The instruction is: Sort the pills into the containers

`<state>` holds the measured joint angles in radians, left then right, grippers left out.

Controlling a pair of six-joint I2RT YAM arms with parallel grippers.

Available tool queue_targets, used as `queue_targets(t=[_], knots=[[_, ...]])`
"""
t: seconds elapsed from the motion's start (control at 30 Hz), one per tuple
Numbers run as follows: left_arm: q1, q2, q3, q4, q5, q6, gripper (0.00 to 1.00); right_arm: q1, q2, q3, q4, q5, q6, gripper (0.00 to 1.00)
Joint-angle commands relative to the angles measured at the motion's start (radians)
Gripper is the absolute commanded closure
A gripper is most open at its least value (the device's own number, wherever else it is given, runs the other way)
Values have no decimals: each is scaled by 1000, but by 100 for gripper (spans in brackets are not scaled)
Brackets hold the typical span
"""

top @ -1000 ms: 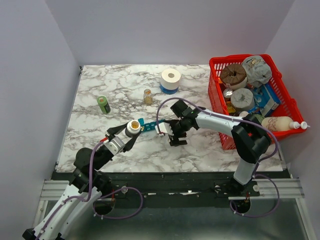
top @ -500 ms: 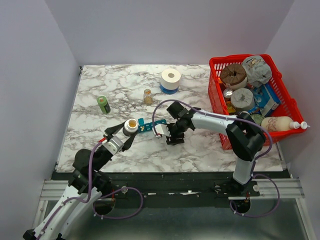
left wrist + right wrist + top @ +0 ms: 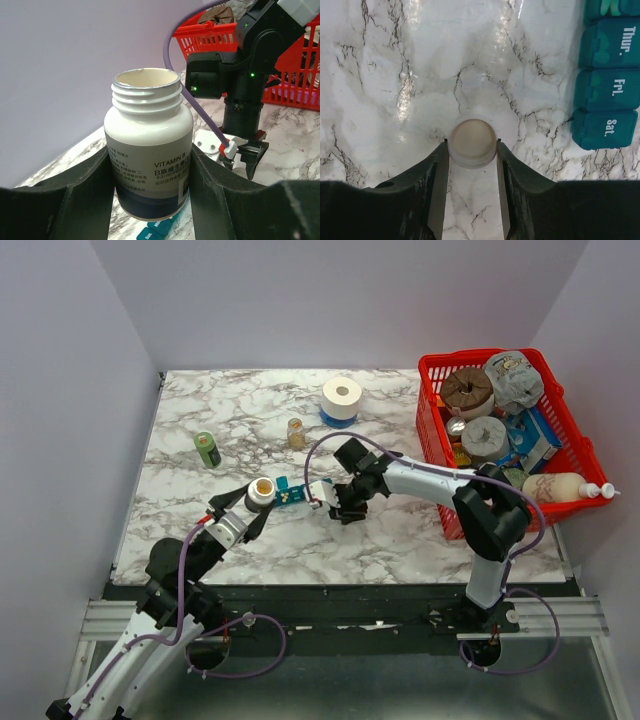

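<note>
Gripper on right [image 3: 472,148] points down clamping cap [image 3: 472,141]; left gripper [image 3: 149,172] holds bottle [image 3: 148,125] upright.

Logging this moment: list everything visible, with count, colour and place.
pill organizer: one, teal, table centre; Thur., Fri. and Sat. lids shut
vitamin bottle: one, white, uncapped, in the left gripper
white cap: one, on the table beside the organizer's Sat. end
amber jar: one, small, behind the organizer
green bottle: one, left part of the table
tape roll: one, white on a blue base, far centre
basket: one, red mesh, right edge, full of mixed items
table: one, white-grey marble
pills: none seen loose
left gripper: one, black, clamped on the bottle
right gripper: one, black, fingers against both sides of the cap
</note>
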<state>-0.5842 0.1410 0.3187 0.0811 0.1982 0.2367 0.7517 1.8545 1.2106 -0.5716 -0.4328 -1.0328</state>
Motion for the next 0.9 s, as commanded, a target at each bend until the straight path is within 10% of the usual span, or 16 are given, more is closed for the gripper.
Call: queue_targets(t=[0.0, 0.37, 0.87], knots=[[4, -11, 26, 17, -14, 3, 100, -40, -28, 46, -14, -84, 82, 58], [4, -1, 28, 19, -5, -7, 100, -90, -3, 67, 44, 95, 120, 57], [4, 12, 29, 19, 9, -10, 100, -118, 109, 237, 36, -40, 247, 56]])
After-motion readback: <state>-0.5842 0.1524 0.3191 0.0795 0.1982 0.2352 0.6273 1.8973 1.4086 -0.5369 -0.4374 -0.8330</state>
